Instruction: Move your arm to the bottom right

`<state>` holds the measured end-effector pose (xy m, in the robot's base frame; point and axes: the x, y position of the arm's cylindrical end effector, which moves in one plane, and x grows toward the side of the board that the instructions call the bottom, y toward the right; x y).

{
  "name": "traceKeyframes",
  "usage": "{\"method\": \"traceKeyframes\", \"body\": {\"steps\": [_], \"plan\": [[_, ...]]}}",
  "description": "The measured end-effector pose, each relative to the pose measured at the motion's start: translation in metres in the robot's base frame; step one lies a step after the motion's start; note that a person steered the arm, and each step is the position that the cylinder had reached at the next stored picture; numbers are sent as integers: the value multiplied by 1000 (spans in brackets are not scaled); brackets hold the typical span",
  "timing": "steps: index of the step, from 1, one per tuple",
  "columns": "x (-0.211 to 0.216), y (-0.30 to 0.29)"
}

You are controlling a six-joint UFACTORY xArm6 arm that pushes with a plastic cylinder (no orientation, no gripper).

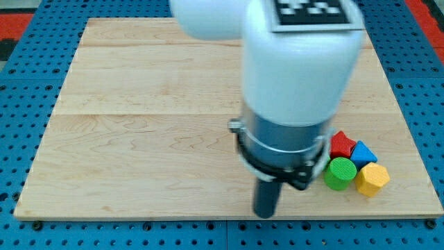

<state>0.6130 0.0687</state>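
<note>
My dark rod comes down from the large white and grey arm body (295, 83), and my tip (265, 214) rests on the wooden board (139, 125) near its bottom edge, right of centre. A cluster of blocks lies to the right of my tip: a red star-like block (341, 144), a blue block (364, 153), a green cylinder (340, 173) and a yellow hexagonal block (372, 179). The green cylinder is the nearest, a short gap to the right of and above my tip. My tip touches none of them.
The board sits on a blue perforated table (21, 90). A tag with a black-and-white pattern (310, 10) tops the arm body, which hides the board's upper middle part.
</note>
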Motion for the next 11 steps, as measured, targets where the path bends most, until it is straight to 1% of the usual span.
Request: {"method": "traceKeyframes", "body": {"steps": [1, 2, 3, 4, 5, 6, 9, 11], "plan": [[0, 86], [-2, 144], [-2, 177], [-15, 211], [-47, 199], [-47, 191], [-58, 191], [-81, 191]]}}
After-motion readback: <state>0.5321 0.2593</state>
